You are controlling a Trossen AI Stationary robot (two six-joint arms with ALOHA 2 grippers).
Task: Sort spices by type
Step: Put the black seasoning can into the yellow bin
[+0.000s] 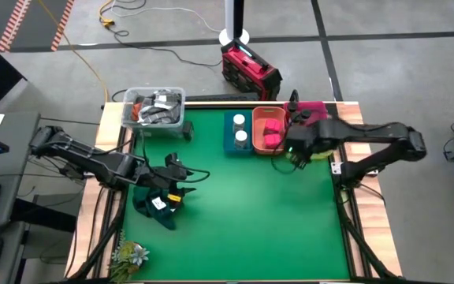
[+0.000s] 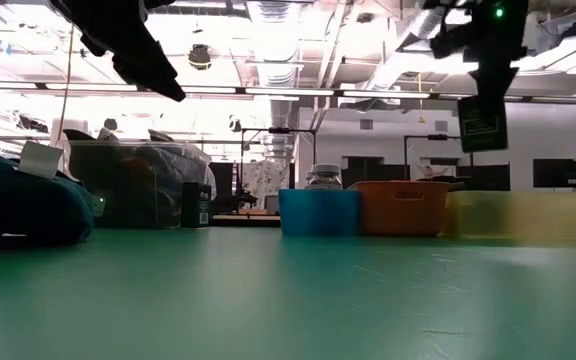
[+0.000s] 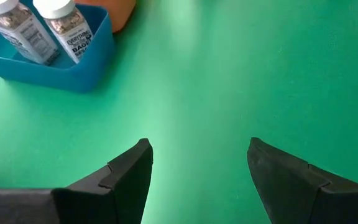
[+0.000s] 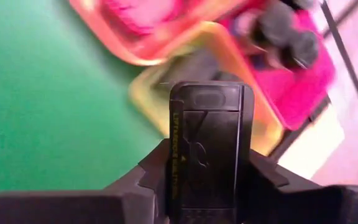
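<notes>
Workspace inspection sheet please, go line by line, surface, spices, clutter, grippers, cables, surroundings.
Surface: green mat on a wood-edged table, mostly bare in the middle.
Job's things: two white-capped jars in the blue bin; red-pink boxes in the orange bin; dark round jars in the pink bin; dark grey tin above the yellow bin.
Clutter: clear plastic tub of grey items; dark green cloth; small flower sprig.
Grippers: right gripper shut on the dark grey tin; left gripper open, empty, over the mat.
Cables: yellow cable and a light one on the floor.
Surroundings: red case on the floor behind the table.
</notes>
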